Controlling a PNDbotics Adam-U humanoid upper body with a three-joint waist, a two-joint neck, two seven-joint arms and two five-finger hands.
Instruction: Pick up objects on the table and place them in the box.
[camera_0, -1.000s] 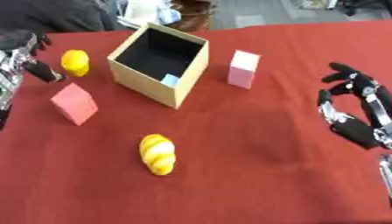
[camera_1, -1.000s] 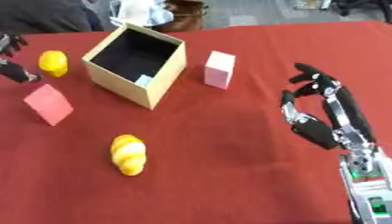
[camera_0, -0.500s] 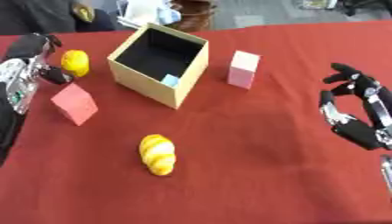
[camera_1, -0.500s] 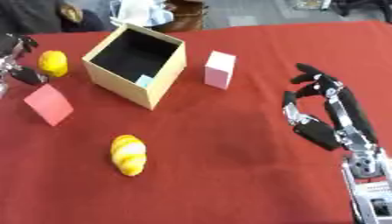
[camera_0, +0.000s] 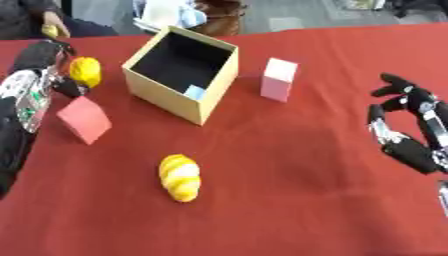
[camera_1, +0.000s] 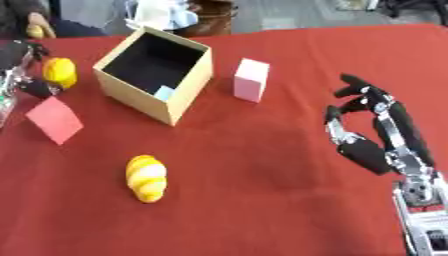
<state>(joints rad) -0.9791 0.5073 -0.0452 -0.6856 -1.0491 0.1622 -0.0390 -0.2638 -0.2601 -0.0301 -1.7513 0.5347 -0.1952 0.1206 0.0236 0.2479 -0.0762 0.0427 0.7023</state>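
1. Left hand (camera_0: 39, 60) is at the table's left edge, fingers curved beside the yellow round object (camera_0: 85, 71). Fingers reach the object's left side, thumb shows just below it; can't tell whether they actually close on it.
2. Yellow round object lies on the red tablecloth (camera_0: 289, 170), just left of the box (camera_0: 184, 75) and apart from its near-left wall.
3. Red cube (camera_0: 84, 119) sits tilted on the cloth just below and right of the left hand, near the forearm, not touching the box.
4. Box is open-topped, tan outside, dark inside, with a small light-blue item (camera_0: 195, 92) in its near corner.
5. Pink block (camera_0: 279, 79) stands upright just right of the box, a gap between them.
6. Yellow ridged, croissant-like object (camera_0: 180, 177) lies toward the near edge, well apart from both hands.
7. Right hand (camera_1: 372, 130) is at the right side, fingers loosely spread and holding nothing, well clear of every object.
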